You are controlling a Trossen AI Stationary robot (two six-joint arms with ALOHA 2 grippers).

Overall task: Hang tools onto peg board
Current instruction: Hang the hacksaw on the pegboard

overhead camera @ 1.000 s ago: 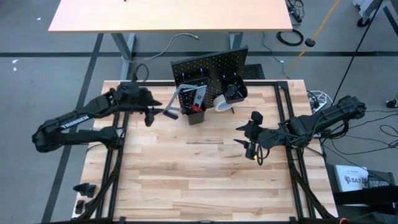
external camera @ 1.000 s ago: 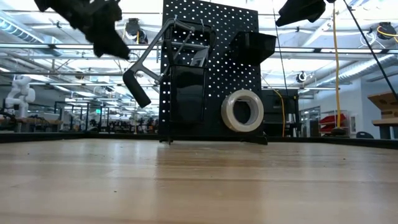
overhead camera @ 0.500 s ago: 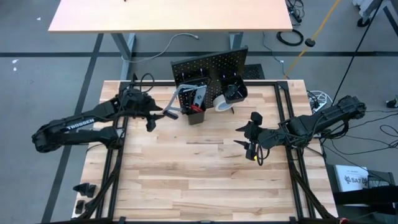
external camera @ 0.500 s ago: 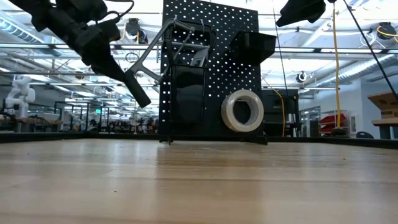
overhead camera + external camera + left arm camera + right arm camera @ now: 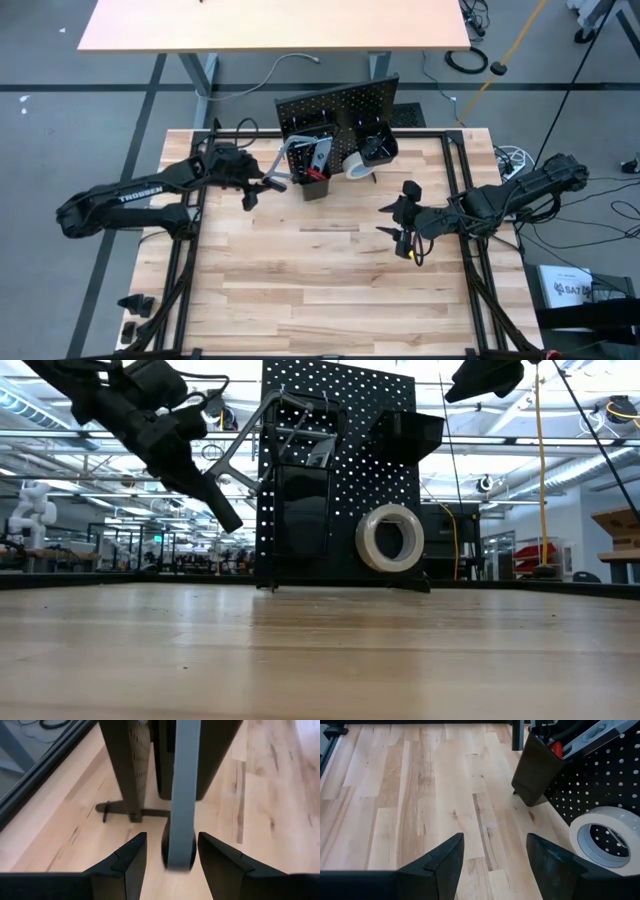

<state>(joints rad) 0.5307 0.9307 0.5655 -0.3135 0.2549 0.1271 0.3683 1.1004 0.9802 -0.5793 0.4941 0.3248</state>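
Peg board [image 5: 338, 118] upright at the wood surface [image 5: 320, 290] far edge, left pincer [image 5: 168, 851] wide around the hacksaw, right pincer [image 5: 492, 851] wide, empty, over bare planks.

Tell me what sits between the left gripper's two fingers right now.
In the left wrist view, the grey hacksaw runs between the open fingers of the left gripper, a gap showing on each side. Beyond stands the peg board.

Light wood surface [image 5: 320, 290] underneath everything, a tan desk [image 5: 270, 25] beyond it, a black cable coil [image 5: 466, 60] on the floor near that desk's corner.
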